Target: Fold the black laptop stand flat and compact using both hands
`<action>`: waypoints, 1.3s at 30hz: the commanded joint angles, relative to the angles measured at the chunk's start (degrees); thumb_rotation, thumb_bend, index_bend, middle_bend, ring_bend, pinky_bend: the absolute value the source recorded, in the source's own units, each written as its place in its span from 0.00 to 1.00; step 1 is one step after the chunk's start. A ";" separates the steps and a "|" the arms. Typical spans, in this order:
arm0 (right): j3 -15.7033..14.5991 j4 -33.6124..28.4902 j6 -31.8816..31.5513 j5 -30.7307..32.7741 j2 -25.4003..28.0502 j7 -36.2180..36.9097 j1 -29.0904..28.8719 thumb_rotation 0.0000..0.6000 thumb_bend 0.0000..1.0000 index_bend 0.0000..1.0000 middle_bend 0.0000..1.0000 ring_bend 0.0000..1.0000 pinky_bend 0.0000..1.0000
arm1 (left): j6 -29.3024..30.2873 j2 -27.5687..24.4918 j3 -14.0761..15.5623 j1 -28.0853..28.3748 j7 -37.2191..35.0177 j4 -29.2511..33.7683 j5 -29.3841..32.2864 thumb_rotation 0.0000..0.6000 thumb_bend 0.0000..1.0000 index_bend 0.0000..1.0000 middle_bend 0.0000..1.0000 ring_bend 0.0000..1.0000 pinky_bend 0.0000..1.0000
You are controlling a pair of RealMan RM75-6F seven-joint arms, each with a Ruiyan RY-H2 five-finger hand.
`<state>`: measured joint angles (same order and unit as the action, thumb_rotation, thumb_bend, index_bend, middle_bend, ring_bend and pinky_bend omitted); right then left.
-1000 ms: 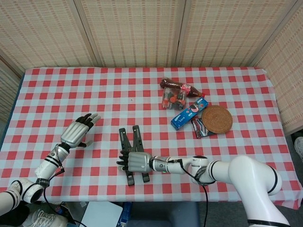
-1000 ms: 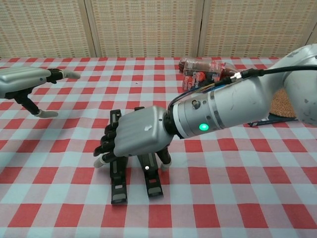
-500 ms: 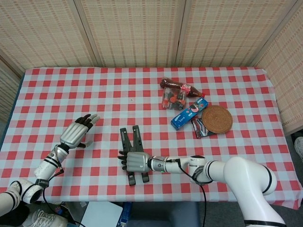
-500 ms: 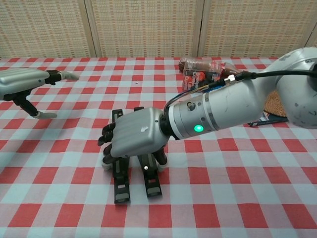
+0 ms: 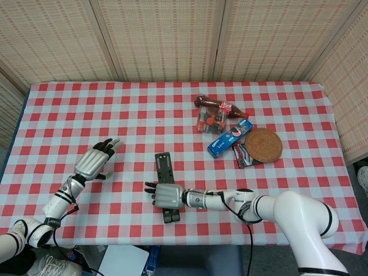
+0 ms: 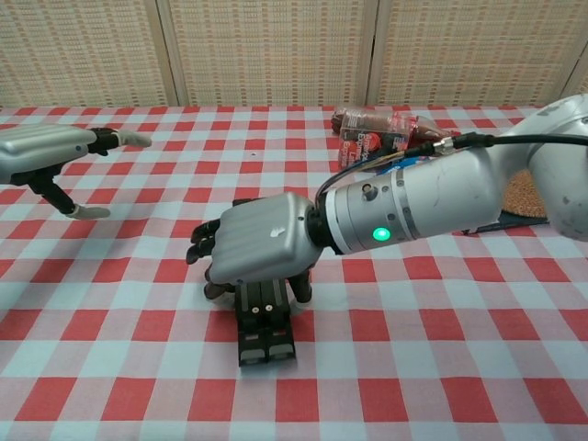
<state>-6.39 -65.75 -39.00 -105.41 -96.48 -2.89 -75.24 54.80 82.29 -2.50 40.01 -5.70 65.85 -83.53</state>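
The right robot hand (image 5: 167, 195) lies palm-down over the black laptop stand (image 5: 165, 169), its fingers curled down around the two bars and clasping them together; in the chest view the same robot hand (image 6: 262, 248) covers the stand's middle, with dark fingertips (image 6: 204, 246) wrapped over the left side. The stand (image 6: 265, 342) rests on the surface near the front edge, a little left of centre, its two bars side by side and touching, one end sticking out behind the hand and the other in front of it.

The left robot hand (image 5: 95, 160) hovers well to the left of the stand, holding nothing, fingers stretched out and apart with the thumb hanging below; the chest view shows it (image 6: 46, 152) at the left edge, above the cloth.

The surface (image 5: 115, 109) is covered by a red-and-white checked cloth. Towards the far right sit a dark bottle (image 5: 218, 106) lying on its side, a small clear packet (image 5: 209, 121) just in front of it, a blue box (image 5: 230, 138), a round woven coaster (image 5: 263, 145) and a dark flat packet (image 5: 242, 156) partly under the coaster.
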 commanded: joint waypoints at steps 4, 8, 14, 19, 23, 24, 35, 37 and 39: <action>3.87 -7.87 0.92 7.54 4.21 -7.88 4.02 1.00 0.09 0.00 0.00 0.00 0.00 | 0.58 -1.83 -1.05 -0.44 1.18 2.77 1.35 1.00 0.27 0.00 0.00 0.00 0.16; 6.08 -15.02 -3.22 13.17 8.70 -16.04 9.37 1.00 0.08 0.00 0.00 0.00 0.00 | 2.50 -4.34 -2.04 -1.99 3.23 6.54 3.29 1.00 0.27 0.00 0.00 0.00 0.16; 6.21 -27.35 -17.18 20.06 17.02 -29.99 21.43 1.00 0.11 0.00 0.02 0.00 0.00 | 5.69 -9.03 -2.27 -5.76 5.84 12.82 6.40 1.00 0.27 0.00 0.00 0.00 0.16; 3.41 -34.52 -26.72 22.63 24.43 -35.40 30.49 1.00 0.13 0.00 0.09 0.00 0.00 | 9.91 -12.16 -1.78 -9.69 9.10 15.61 8.12 1.00 0.27 0.00 0.00 0.00 0.16; 1.28 -37.73 -34.50 23.20 29.18 -34.67 37.74 1.00 0.13 0.03 0.13 0.00 0.01 | 14.29 -14.18 -0.75 -13.47 10.55 17.53 8.16 1.00 0.27 0.00 0.00 0.00 0.16; 0.91 -38.20 -35.77 23.14 29.90 -34.21 39.06 1.00 0.13 0.03 0.14 0.00 0.03 | 15.38 -14.45 -0.50 -14.28 10.63 17.77 7.81 1.00 0.27 0.00 0.00 0.00 0.16; -2.91 -37.16 -53.31 22.77 33.68 -24.34 57.79 1.00 0.13 0.04 0.14 0.00 0.07 | 28.49 -17.64 2.10 -25.11 11.14 21.46 5.43 1.00 0.27 0.00 0.00 0.00 0.16; -3.17 -36.12 -54.37 22.50 33.73 -22.67 59.69 1.00 0.13 0.04 0.14 0.00 0.07 | 29.95 -17.77 2.36 -26.25 11.14 21.48 4.62 1.00 0.27 0.00 0.00 0.00 0.16; -3.26 -35.20 -55.17 22.58 33.67 -20.85 61.64 1.00 0.13 0.04 0.13 0.00 0.07 | 31.65 -17.65 2.41 -27.58 10.50 21.14 4.02 1.00 0.27 0.00 0.00 0.00 0.16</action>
<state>-9.21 -101.95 -93.33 -82.71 -63.08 -25.18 -15.10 85.35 64.76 -0.34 13.32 5.22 87.01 -78.84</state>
